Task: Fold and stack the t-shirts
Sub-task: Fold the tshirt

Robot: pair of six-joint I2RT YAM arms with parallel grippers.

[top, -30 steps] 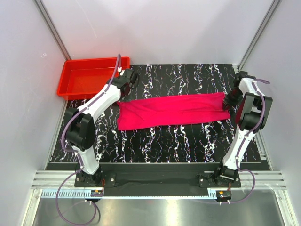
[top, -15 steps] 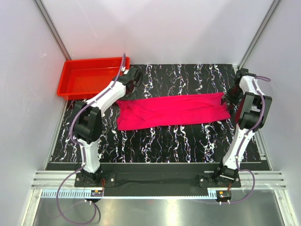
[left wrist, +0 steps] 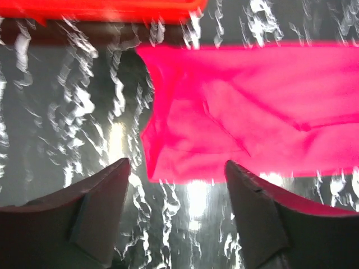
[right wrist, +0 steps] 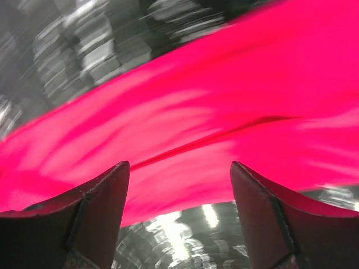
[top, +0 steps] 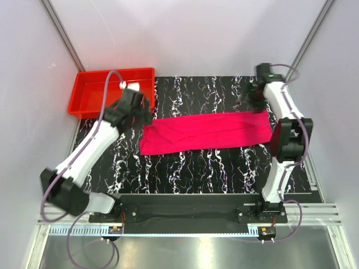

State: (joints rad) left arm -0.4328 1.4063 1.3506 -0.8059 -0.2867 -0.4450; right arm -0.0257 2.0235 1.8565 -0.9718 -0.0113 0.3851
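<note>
The magenta-pink t-shirt lies folded into a long flat band across the black marbled table top. Its left end shows in the left wrist view, a stretch of the band in the right wrist view. My left gripper hovers just beyond the shirt's left end, open, nothing between its fingers. My right gripper hangs over the table behind the shirt's right end, open and empty too, its fingers wide apart above the cloth edge.
A red plastic tray stands at the back left, just behind the left gripper; its rim shows in the left wrist view. Grey enclosure walls close in on both sides. The arm bases sit at the near table edge.
Both grippers have let go of the shirt's ends and opened. The left arm has swung out to the left and lifted; the right arm has moved back and left. The shirt has stayed flat.
</note>
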